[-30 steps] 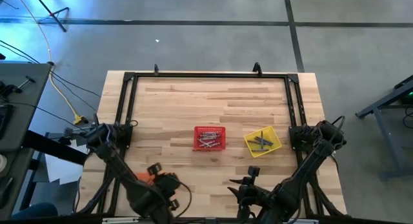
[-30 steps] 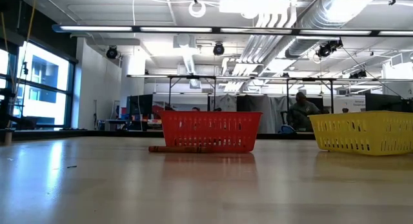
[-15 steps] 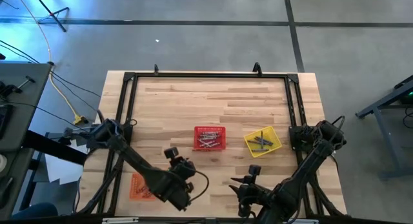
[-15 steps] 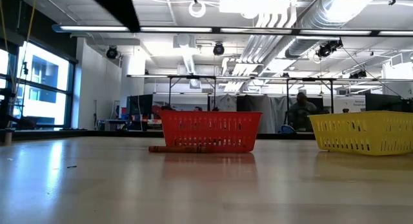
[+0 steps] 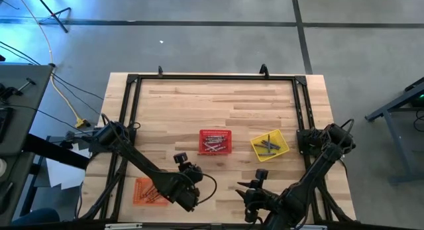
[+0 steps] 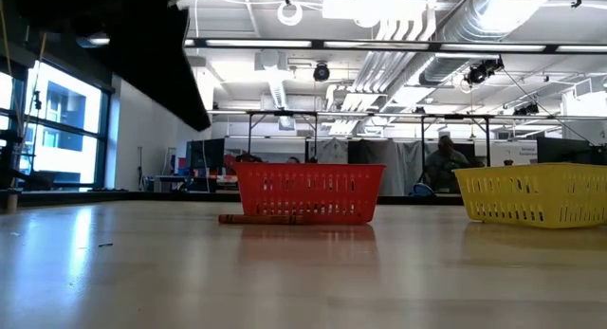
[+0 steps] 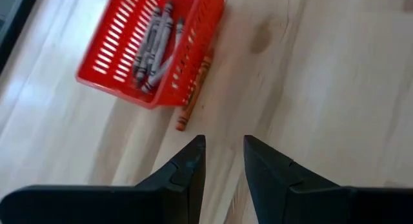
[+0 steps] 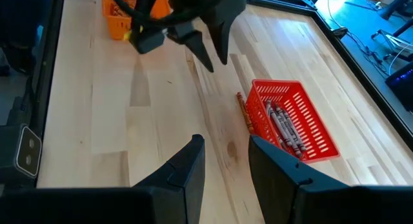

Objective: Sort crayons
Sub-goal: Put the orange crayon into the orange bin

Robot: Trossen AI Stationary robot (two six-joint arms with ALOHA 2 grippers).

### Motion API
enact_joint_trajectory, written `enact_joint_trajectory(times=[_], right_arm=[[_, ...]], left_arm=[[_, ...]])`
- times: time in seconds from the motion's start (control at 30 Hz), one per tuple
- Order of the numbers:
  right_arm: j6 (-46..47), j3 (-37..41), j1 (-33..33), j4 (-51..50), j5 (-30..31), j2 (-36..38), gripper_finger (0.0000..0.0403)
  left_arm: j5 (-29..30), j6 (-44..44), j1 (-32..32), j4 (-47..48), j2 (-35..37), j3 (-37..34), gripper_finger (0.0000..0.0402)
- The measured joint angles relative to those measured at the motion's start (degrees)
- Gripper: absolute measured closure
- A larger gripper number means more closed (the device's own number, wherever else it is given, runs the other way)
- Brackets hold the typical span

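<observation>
A red mesh basket [image 5: 216,142] holds several grey crayons [image 7: 153,43]. One reddish-orange crayon [image 7: 194,95] lies flat on the table along the basket's near side; it also shows in the low view [image 6: 261,218] and the right wrist view [image 8: 244,114]. A yellow basket [image 5: 269,145] holds grey-bluish crayons. An orange basket [image 5: 147,190] with reddish crayons stands at the near left. My left gripper [image 7: 224,153] hangs above the table, to the near left of the red basket, open by a narrow gap and empty. My right gripper [image 8: 224,156] waits open near the front edge.
A black frame [image 5: 212,77] runs along the table's far, left and right sides. Bare wood lies between the orange basket and the red basket and in front of the yellow basket [image 6: 531,194]. A person sits far back in the room [image 6: 444,158].
My left gripper has gone from above the orange basket toward the table's right and far side, closer to the red basket, leaving the orange basket uncovered. The baskets and the loose crayon have stayed where they were.
</observation>
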State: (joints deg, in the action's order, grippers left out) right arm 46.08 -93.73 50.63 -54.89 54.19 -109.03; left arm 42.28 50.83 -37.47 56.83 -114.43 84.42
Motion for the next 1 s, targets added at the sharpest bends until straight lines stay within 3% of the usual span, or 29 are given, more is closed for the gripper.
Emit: enact_joint_trajectory(times=[0.17, 0.4, 0.53, 0.77, 1.0], right_arm=[[0.0, 0.0, 0.0, 0.0, 0.0, 0.0, 0.0291], [0.2, 0.0, 0.0, -0.1, 0.0, 0.0, 0.0291], [0.2, 0.0, -0.4, -0.1, 0.0, 0.0, 0.0291], [0.0, 0.0, -1.9, -0.2, 0.0, 0.0, 0.0291], [0.0, 0.0, -3.8, -0.7, -2.3, 0.0, 0.0291]], left_arm=[[-0.5, -0.1, 0.0, -3.8, 1.3, -3.7, 0.0307], [-1.1, -0.5, -0.1, -11.9, 8.5, -11.9, 0.0307], [-2.3, -2.9, -0.1, -21.3, 14.4, -19.3, 0.0307], [-9.8, -10.3, 2.0, -46.7, 23.3, -35.5, 0.0307], [-11.1, -11.9, 6.9, -51.2, 25.8, -43.7, 0.0307]])
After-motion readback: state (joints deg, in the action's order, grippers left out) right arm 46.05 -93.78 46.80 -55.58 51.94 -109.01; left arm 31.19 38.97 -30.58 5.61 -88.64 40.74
